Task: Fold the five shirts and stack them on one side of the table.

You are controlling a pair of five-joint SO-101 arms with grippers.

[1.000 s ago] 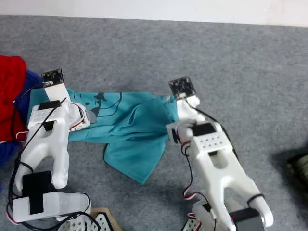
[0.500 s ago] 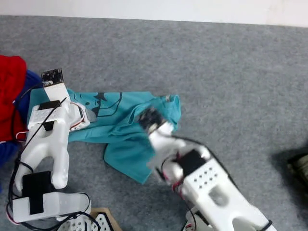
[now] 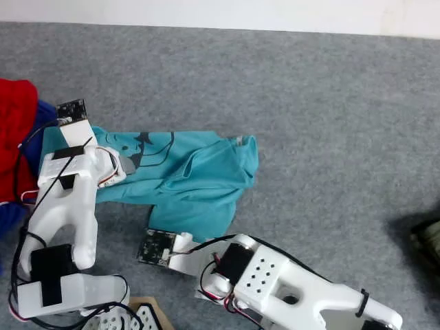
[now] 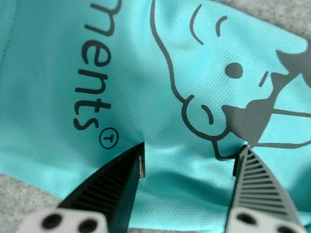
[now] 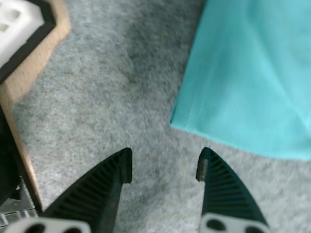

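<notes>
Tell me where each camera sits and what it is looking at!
High view: fixed above the table, looking down on the teal shirt, a red cloth, the left arm and the right arm.
Left wrist view: on the left arm, looking down past the open left gripper at the drawing on the shirt.
Right wrist view: on the right arm, looking down past the open right gripper at grey table beside the shirt's edge.
Shared: all three show the teal shirt.
</notes>
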